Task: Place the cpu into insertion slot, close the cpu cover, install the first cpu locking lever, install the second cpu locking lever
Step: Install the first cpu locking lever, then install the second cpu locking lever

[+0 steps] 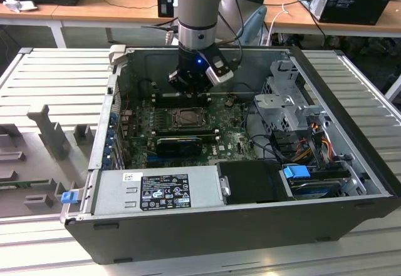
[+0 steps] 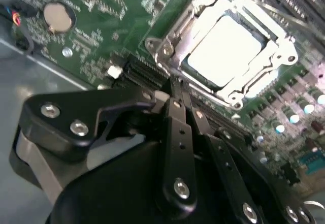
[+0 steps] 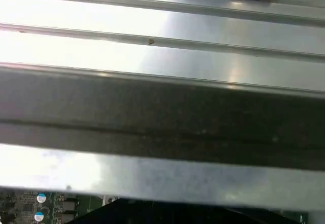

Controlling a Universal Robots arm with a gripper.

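Cpu [image 2: 223, 51], a flat square chip with a pale shiny metal face, lies level in the insertion slot [image 2: 177, 69] on the green motherboard [image 2: 106, 31]. Being square, it has no clear long axis. A thin metal cpu cover [image 2: 231, 96] frames it. Nearby, the black gripper [image 2: 175, 94] has its fingers closed together and holds nothing.
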